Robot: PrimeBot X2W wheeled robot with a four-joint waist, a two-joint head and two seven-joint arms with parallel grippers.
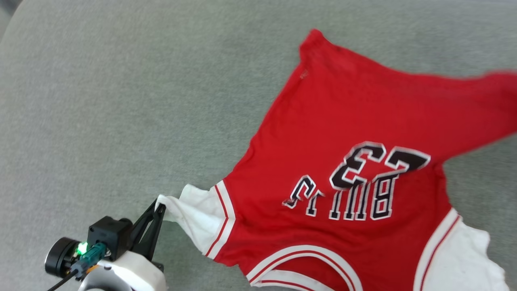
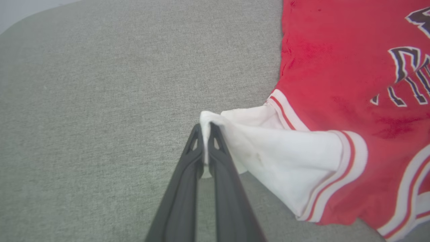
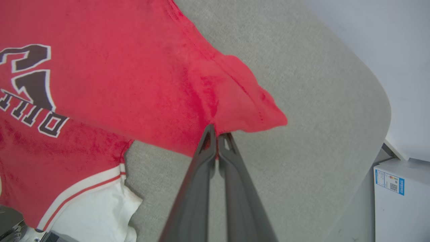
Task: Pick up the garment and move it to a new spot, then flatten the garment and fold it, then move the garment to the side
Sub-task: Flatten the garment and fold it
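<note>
Most of what we see is a grey fabric-covered surface (image 1: 121,101) with a rounded edge, which spreads across the whole head view. Over its right half lies the garment (image 1: 343,121), a red T-shirt opened out. Its collar is at the bottom edge of the frame, and its hem runs toward the upper right, where the cloth is blurred. In the right wrist view a white box (image 3: 403,201) stands beyond the surface at the lower right edge.

The shirt's number and lettering (image 1: 363,182), black with white outlines, sit right of centre in the head view and read upside down to us. One white sleeve (image 1: 198,218) with red-and-white striped trim is drawn out toward the lower left. The other white sleeve (image 1: 460,258) lies in the lower right corner.

The left gripper (image 1: 160,208) is at the lower left of the head view. In the left wrist view we see its two dark fingers pressed together at mid-frame on the tip of the drawn-out sleeve, with a pinch of white cloth caught between them. The right gripper (image 3: 217,134), at the centre of the right wrist view, is clamped on the red edge of the shirt. A corner of that cloth bunches just past its tips to the right. The box carries a small blue-and-white label (image 3: 389,181).
</note>
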